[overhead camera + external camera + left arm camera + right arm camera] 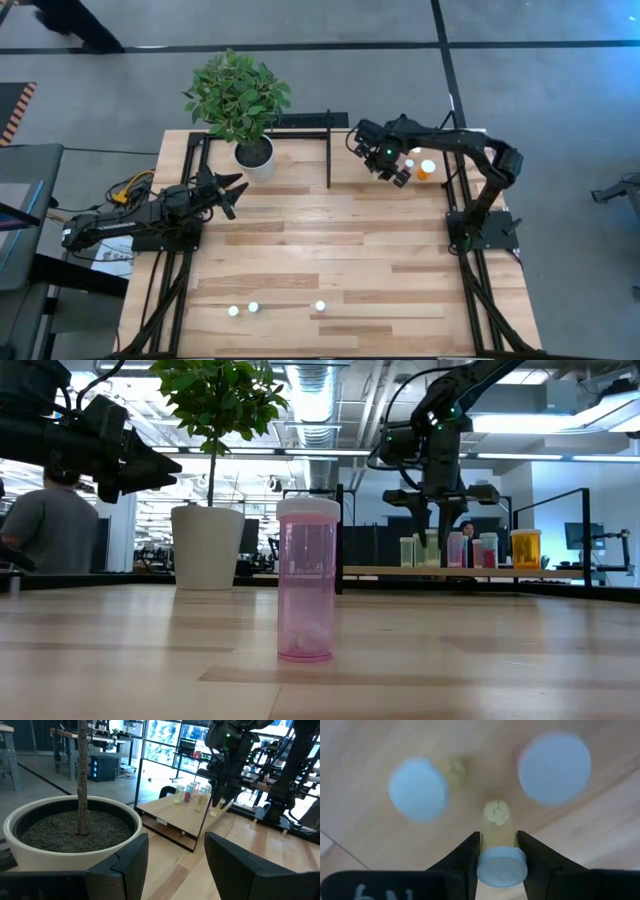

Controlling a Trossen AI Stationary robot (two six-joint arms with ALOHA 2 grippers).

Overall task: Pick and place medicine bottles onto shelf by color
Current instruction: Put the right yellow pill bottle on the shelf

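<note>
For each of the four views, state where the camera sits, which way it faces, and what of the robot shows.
High: overhead, straight down; both arms, table.
Low: table height, level; pink bottle near, shelf behind, both arms above.
Left wrist: forward past left gripper at plant pot; right arm beyond.
Right wrist: down past right gripper, shut on greenish bottle.
Shared: low and left wrist both show the shelf.
</note>
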